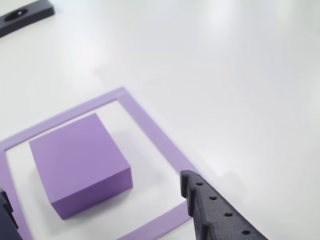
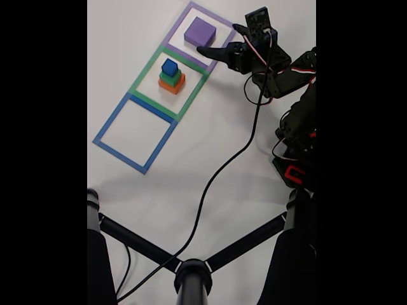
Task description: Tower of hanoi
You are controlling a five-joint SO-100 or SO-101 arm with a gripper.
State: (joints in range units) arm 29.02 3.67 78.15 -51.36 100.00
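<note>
In the fixed view, the tool [image 2: 219, 39] hangs with its jaws spread wide, gripping nothing, just at 3 o'clock of the purple cube [image 2: 200, 31]. That cube sits inside the purple frame [image 2: 180, 23] on the white counter [image 2: 210, 127]. At 7 o'clock, the green frame [image 2: 145, 68] holds a blue-green-orange stack [image 2: 170, 75].

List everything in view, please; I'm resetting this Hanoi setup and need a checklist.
Large purple foam cube: one, inside the purple square outline, far end of the row.
Stack of small cubes: one, blue on green on orange, inside the green square outline, middle.
Blue square outline: one, nothing inside, near end.
Black cable: one, across the white table.
Black pincer: one, open, beside the purple cube.
</note>
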